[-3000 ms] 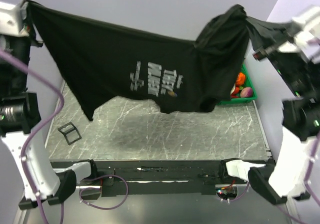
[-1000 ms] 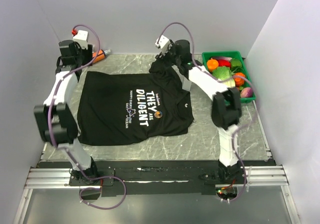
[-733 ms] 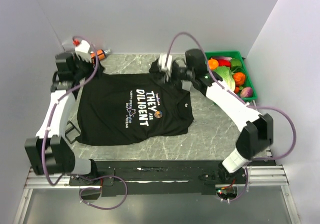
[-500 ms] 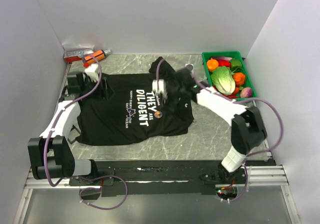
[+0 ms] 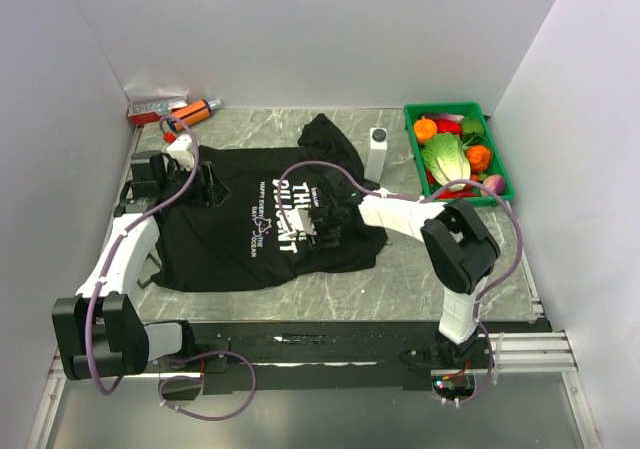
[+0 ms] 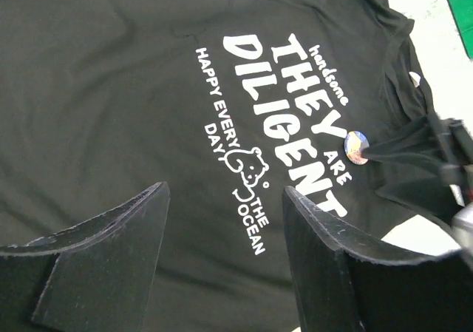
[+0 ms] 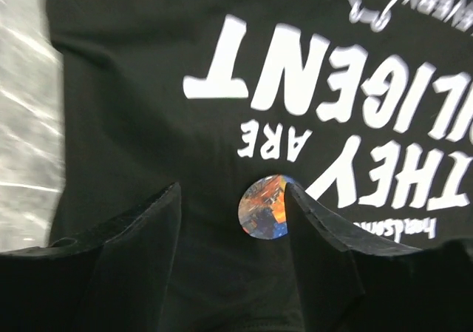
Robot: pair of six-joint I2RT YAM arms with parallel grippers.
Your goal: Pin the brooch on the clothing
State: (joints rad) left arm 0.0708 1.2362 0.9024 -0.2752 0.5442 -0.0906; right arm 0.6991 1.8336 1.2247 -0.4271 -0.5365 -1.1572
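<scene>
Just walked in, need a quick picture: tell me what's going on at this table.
Two robot arms work over a black T-shirt spread on the table. A round brooch sits on its chest beside the white lettering. The right gripper hangs right over the brooch, jaws open. The left gripper, also open, hovers over the shirt holding nothing.

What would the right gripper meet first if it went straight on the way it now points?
Most likely the brooch, lying on the black T-shirt straight ahead of the right gripper, in line with its open jaws. Depth is unclear.
</scene>
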